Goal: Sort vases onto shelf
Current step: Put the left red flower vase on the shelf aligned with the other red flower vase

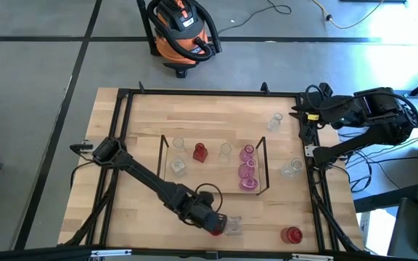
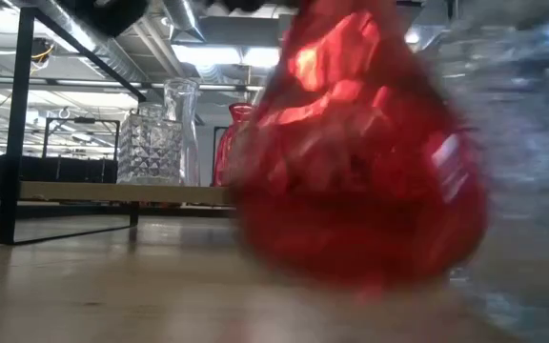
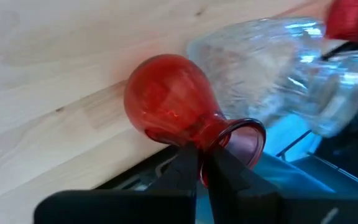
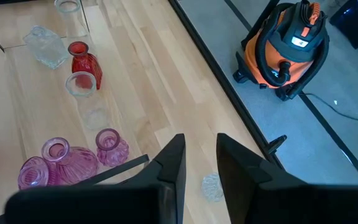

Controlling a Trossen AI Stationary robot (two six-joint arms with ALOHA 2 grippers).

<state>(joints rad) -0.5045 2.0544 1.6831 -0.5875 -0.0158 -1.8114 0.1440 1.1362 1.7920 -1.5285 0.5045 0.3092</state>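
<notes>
Left claw (image 3: 202, 163) is clamped on the neck of a red vase (image 3: 169, 107) held upright just off the bench (image 1: 144, 210) near its front edge; its long axis runs straight out from the claw, belly farthest away. A clear vase (image 3: 272, 62) stands beside it. The shelf (image 1: 214, 165) sits behind, toward bench centre, so a lift and carry back seems needed. On it: clear jars, a red bottle (image 1: 199, 151), pink vases (image 1: 249, 170). Right claw (image 4: 199, 163), narrowly parted and empty, waits at the far right corner.

An orange and black shop vacuum (image 1: 181, 30) stands on the grey floor (image 1: 42, 65) beyond the wooden tabletop (image 1: 216, 109), cables (image 1: 354, 18) nearby.
</notes>
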